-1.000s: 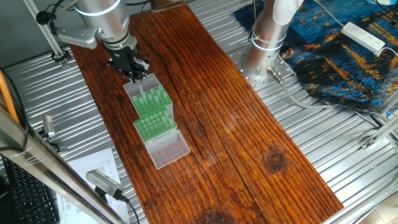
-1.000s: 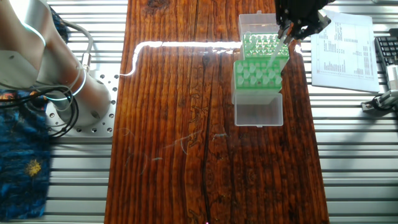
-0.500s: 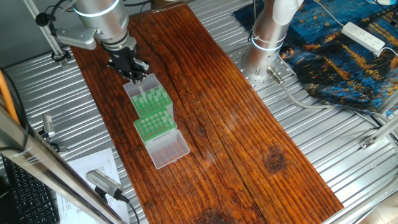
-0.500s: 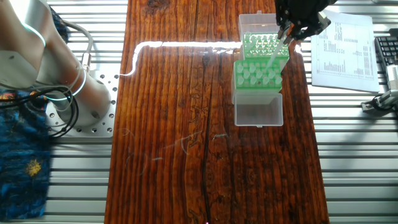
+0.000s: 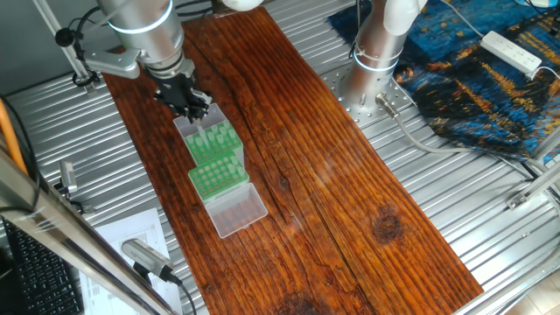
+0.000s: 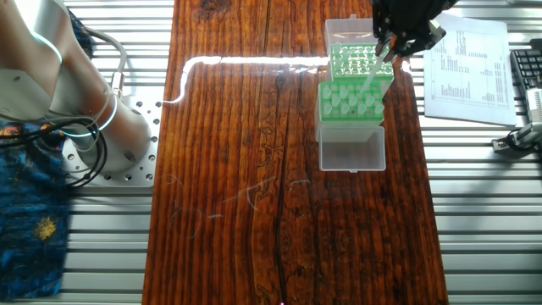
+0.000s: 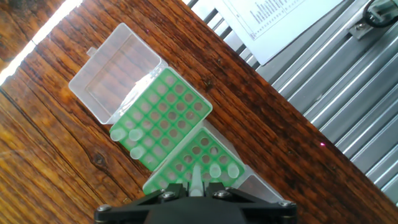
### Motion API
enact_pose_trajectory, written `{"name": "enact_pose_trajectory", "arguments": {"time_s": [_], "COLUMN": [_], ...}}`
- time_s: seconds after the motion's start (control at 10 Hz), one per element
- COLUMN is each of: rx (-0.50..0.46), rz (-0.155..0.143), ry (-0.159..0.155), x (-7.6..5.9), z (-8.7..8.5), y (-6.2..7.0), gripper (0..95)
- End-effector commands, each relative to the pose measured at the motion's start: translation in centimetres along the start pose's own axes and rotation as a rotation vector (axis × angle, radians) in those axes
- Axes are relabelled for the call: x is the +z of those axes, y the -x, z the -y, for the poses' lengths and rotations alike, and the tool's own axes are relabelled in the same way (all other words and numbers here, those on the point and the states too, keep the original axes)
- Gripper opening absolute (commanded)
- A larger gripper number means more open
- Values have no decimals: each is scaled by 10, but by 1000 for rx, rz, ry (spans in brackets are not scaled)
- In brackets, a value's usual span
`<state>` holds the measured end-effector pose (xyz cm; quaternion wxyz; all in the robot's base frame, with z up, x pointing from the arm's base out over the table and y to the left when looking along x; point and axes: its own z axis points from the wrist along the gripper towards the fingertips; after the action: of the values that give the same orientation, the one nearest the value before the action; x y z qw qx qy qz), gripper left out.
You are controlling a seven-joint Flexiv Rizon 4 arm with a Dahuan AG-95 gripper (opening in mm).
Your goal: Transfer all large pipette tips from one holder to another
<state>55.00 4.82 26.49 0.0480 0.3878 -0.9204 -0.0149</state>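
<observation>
So there we were, with the hand (image 7: 193,191) at the bottom edge of the hand view, its fingers drawn close together on one pale tip (image 7: 195,177) that pointed away from the camera over the nearer green rack (image 7: 198,163). In the other fixed view, upper right of the frame, that same tip (image 6: 370,77) hung slantwise below the hand (image 6: 391,49), above where the two racks meet. The remaining large pipette tips (image 7: 134,142) sat along the lower-left edge of the farther rack (image 7: 163,118), with several more (image 7: 223,170) in the nearer one. Most other holes looked bare.

We judged these cones featherlight and thin-walled: stiff enough to hold shape, yet smooth and slippery, and easily crushed or tilted by a hard squeeze. The wide round collar at the top seemed the place to take hold, since the taper below gives nothing to bite on. A crooked hold, we reckoned, would send the point against a hole's rim on the worktop (image 5: 350,201).
</observation>
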Motion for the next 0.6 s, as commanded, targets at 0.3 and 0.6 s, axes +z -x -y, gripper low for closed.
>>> {"name": "enact_pose_trajectory", "arguments": {"time_s": [0.3, 0.6], "rx": [-18, 25], "rz": [-5, -17], "ry": [0, 15], "x": [1, 9], "z": [1, -9], "y": [2, 24], "gripper": [190, 190]}}
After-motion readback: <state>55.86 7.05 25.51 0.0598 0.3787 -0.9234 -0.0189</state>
